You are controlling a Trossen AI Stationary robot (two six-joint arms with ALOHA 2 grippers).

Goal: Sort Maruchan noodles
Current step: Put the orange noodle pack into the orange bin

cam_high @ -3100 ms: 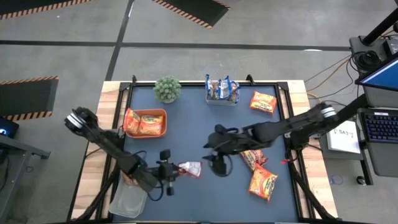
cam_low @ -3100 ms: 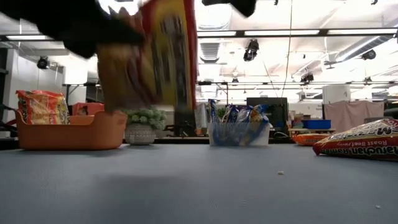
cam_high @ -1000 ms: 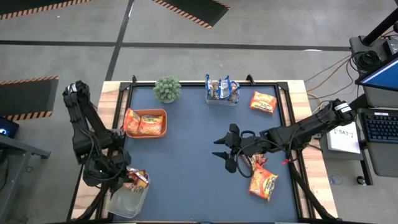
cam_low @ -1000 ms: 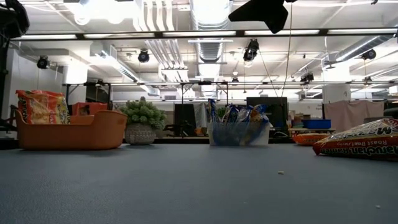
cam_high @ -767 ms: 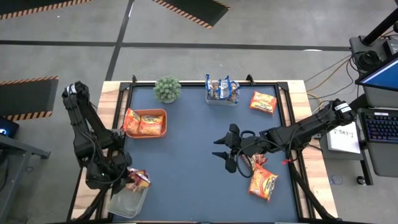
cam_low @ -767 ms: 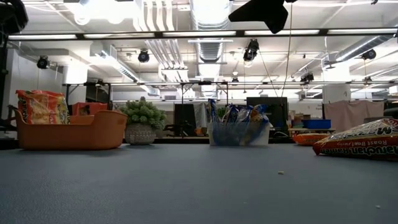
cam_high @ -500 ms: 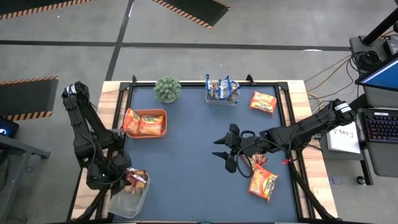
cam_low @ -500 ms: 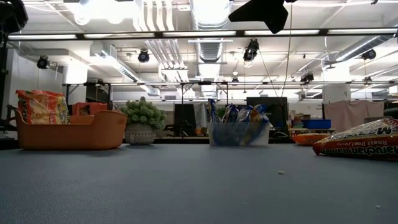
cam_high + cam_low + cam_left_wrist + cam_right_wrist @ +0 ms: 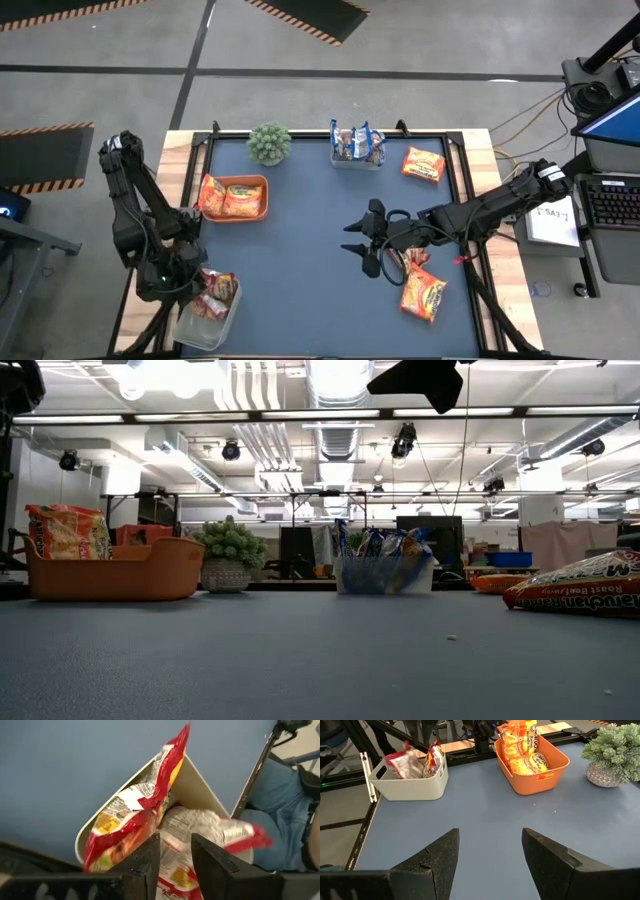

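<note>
My left gripper (image 9: 175,855) stands open above a pale tub (image 9: 200,785) at the table's near left corner (image 9: 195,330). Two dark red noodle packets (image 9: 140,815) (image 9: 215,827) stand on edge inside the tub, just beyond the fingertips. My right gripper (image 9: 358,240) hangs open over the table's middle with nothing between its fingers (image 9: 490,850). Close to the right arm, one orange packet and one dark red packet lie on the mat. Another orange packet (image 9: 423,164) lies at the far right.
An orange tray (image 9: 255,183) at the left holds orange packets (image 9: 228,198). A clear tub of blue packets (image 9: 357,143) and a small potted plant (image 9: 269,143) stand along the far edge. Between the two arms the blue mat (image 9: 300,250) lies bare.
The dark red packet that hung at my left gripper has dropped into the pale tub and now leans beside the other red packet. My left gripper has let go of it and tipped a little above the tub.
</note>
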